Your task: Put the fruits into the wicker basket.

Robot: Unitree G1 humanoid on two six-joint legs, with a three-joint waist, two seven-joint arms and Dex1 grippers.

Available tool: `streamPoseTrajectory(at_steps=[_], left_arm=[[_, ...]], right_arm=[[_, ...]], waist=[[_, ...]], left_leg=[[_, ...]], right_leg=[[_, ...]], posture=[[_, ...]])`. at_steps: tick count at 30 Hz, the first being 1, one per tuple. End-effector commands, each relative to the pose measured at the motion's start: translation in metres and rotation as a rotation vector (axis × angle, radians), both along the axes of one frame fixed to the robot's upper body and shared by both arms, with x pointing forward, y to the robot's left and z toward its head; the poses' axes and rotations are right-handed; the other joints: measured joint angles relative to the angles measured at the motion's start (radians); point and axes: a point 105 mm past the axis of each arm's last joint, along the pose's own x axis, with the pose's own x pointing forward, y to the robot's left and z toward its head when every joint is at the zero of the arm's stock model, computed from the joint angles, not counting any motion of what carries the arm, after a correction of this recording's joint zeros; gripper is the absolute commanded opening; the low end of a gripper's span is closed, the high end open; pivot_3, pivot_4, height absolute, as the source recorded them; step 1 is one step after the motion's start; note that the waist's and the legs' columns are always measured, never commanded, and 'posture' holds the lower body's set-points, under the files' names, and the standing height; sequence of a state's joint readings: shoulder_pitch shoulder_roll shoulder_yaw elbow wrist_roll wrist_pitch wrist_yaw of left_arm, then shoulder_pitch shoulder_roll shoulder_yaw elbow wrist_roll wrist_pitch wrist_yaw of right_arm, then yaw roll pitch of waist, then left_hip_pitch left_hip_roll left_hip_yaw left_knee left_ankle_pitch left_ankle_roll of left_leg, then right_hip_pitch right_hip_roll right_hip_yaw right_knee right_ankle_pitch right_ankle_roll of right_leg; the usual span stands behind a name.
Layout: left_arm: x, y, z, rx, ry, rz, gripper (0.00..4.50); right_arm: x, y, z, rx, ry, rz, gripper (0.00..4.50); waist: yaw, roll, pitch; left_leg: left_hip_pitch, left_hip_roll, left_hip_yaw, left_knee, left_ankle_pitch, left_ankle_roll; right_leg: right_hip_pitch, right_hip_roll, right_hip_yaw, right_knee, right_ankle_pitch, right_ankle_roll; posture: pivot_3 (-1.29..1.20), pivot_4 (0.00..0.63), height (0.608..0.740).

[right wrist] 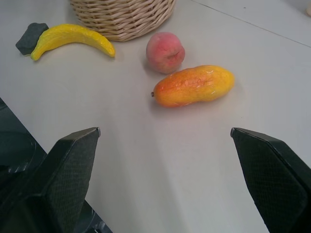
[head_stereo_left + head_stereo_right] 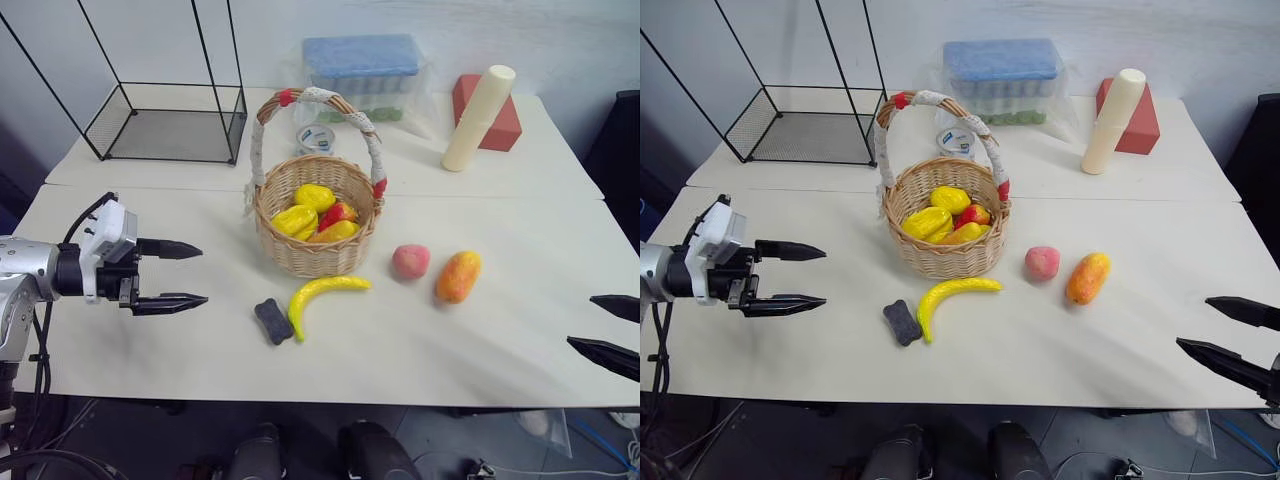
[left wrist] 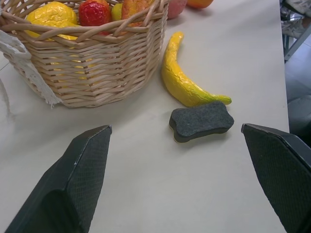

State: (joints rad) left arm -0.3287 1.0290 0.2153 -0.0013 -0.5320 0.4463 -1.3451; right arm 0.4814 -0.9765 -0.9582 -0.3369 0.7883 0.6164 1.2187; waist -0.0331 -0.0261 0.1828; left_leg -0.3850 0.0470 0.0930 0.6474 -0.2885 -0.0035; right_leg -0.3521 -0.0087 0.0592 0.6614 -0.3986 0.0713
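Note:
The wicker basket (image 2: 315,215) stands mid-table with yellow and red pepper-like pieces inside. In front of it on the table lies the yellow banana (image 2: 320,296). To its right lie the pink-red peach (image 2: 410,261) and the orange-yellow mango (image 2: 458,276). My left gripper (image 2: 180,275) hovers open at the left of the table, well clear of the basket, pointing toward it. My right gripper (image 2: 605,330) is open at the table's right front edge, apart from the mango (image 1: 193,86). Nothing is between either pair of fingers.
A small dark block (image 2: 273,321) lies just left of the banana. A black wire-frame mesh box (image 2: 170,122) stands back left. A blue-lidded plastic container (image 2: 362,75), a tape roll (image 2: 315,137), a cream cylinder (image 2: 478,118) and a red block (image 2: 500,118) sit at the back.

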Motion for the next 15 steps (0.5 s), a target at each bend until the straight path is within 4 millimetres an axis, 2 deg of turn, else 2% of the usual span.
streamPoseTrajectory(at_steps=[1,9,13,15], left_arm=[[-0.003,-0.006,0.011,0.0,-0.048,-0.034,4.5],[0.012,-0.005,0.011,0.014,-0.088,0.019,4.5],[0.013,-0.007,0.009,0.022,-0.084,-0.002,4.5],[0.012,-0.014,0.008,0.031,-0.083,-0.051,4.5]], right_arm=[[0.0,0.003,0.005,-0.003,-0.032,0.002,4.45],[0.002,0.006,0.003,-0.007,-0.022,-0.01,4.45],[0.006,0.007,0.006,-0.033,-0.041,-0.02,4.45],[0.006,0.014,0.011,-0.028,-0.046,0.007,4.45]], waist=[[0.0,0.0,0.0],[0.002,0.0,0.0],[0.001,0.0,0.0],[0.001,0.0,0.0]], left_leg=[[0.0,0.0,0.0,0.0,0.0,0.0],[0.0,0.0,0.0,0.0,0.0,0.0],[0.0,0.0,0.0,0.0,0.0,0.0],[0.0,0.0,0.0,0.0,0.0,0.0]], right_leg=[[0.0,0.0,0.0,0.0,0.0,0.0],[0.0,0.0,0.0,0.0,0.0,0.0],[0.0,0.0,0.0,0.0,0.0,0.0],[0.0,0.0,0.0,0.0,0.0,0.0]], posture=[[0.0,0.15,0.74],[0.0,0.15,0.74],[0.0,0.15,0.74],[0.0,0.15,0.74]])
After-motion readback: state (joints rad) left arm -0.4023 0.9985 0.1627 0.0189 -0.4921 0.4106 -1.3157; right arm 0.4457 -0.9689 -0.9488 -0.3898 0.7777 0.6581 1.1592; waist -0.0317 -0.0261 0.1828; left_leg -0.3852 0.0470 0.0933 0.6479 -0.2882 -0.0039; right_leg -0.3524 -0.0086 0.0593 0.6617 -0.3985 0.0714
